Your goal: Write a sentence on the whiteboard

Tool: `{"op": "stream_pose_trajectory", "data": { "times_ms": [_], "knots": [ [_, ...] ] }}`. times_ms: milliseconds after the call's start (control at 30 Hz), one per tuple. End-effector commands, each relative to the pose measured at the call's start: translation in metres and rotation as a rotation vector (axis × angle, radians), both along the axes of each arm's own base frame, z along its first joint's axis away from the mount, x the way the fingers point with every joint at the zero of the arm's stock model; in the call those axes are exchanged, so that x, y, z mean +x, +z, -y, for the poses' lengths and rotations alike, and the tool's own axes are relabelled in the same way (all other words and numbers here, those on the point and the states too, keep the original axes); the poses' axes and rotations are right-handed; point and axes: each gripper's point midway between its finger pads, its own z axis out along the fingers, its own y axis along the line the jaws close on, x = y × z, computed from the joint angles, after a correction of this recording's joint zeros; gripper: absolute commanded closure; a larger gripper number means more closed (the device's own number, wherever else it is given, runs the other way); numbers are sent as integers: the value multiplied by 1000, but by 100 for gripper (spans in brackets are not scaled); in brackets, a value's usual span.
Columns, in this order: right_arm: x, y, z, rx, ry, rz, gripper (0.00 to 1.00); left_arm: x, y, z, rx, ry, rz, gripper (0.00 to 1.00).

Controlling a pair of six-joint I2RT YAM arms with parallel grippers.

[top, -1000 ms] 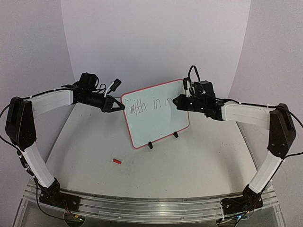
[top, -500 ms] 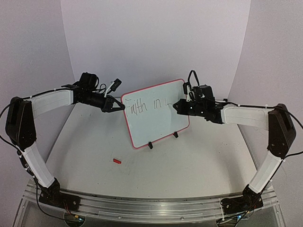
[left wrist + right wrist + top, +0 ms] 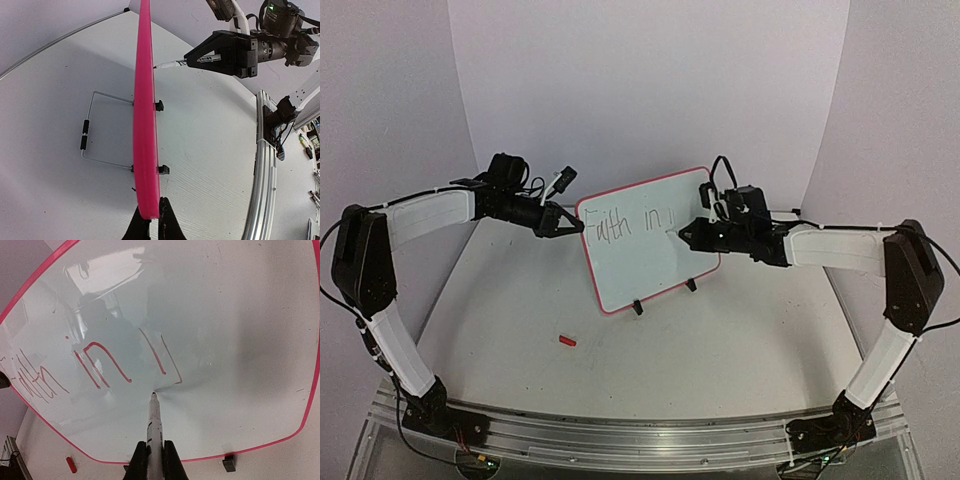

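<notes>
Whiteboard [image 3: 640,265]: stands upright on the table [image 3: 740,350], toward its far middle, leaning back. Its left edge is nearer the arms than its right edge. The rim is red-pink.
Supports: two black clip feet [image 3: 638,308] sit at the bottom edge. The left wrist view shows a wire stand [image 3: 92,135] behind the panel.
Sentence [image 3: 630,224]: a partial top line reads "Faith in", followed by one unfinished letter. The rest of the board face is blank.
Left gripper [image 3: 150,220]: the jaws are clamped narrow on the left rim of the whiteboard, near the upper left corner.
Right gripper [image 3: 155,460]: the jaws are closed on the barrel of a marker [image 3: 154,425], which points at the board face.
Marker tip: touches the board just below the foot of the unfinished letter, to the right of "in".
Small red object [image 3: 567,341]: lies flat on the table, near and left of the board, well apart from both grippers. It is the cap of the marker.
</notes>
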Motion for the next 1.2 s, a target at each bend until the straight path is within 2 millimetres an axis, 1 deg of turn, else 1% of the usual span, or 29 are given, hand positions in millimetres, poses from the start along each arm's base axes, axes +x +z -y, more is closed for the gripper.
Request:
{"op": "stream_pose_trajectory", "data": {
  "times_ms": [0,100,167,233,367,400,467,533,633,767,900,1167],
  "knots": [
    [-1,9,-18,33,58,16,100,-16,-1,7,22,-45,-21,100],
    [-3,11,-22,34,76,16,100,-16,-2,7,23,-44,-22,100],
    [-6,15,-21,38,80,21,100,-16,-2,7,22,-44,-22,100],
    [-8,25,-17,43,67,40,100,-15,-3,6,24,-42,-23,100],
    [-10,54,-2,44,13,111,100,-15,-4,7,24,-42,-27,100],
    [-9,59,1,38,-1,123,100,-15,-5,7,24,-43,-27,100],
    [-6,62,6,18,-21,131,100,-15,-5,7,24,-44,-30,100],
    [-3,62,7,5,-31,134,100,-15,-6,8,24,-46,-32,100],
    [4,56,6,-15,-42,123,100,-15,-8,8,25,-45,-36,100],
    [6,50,-2,-11,-11,109,100,-14,-8,8,28,-43,-36,100],
    [7,42,0,-26,-27,96,100,-14,-8,8,28,-44,-36,100],
    [14,34,1,-41,-56,85,100,-14,-10,8,30,-43,-37,100]
  ]
}}
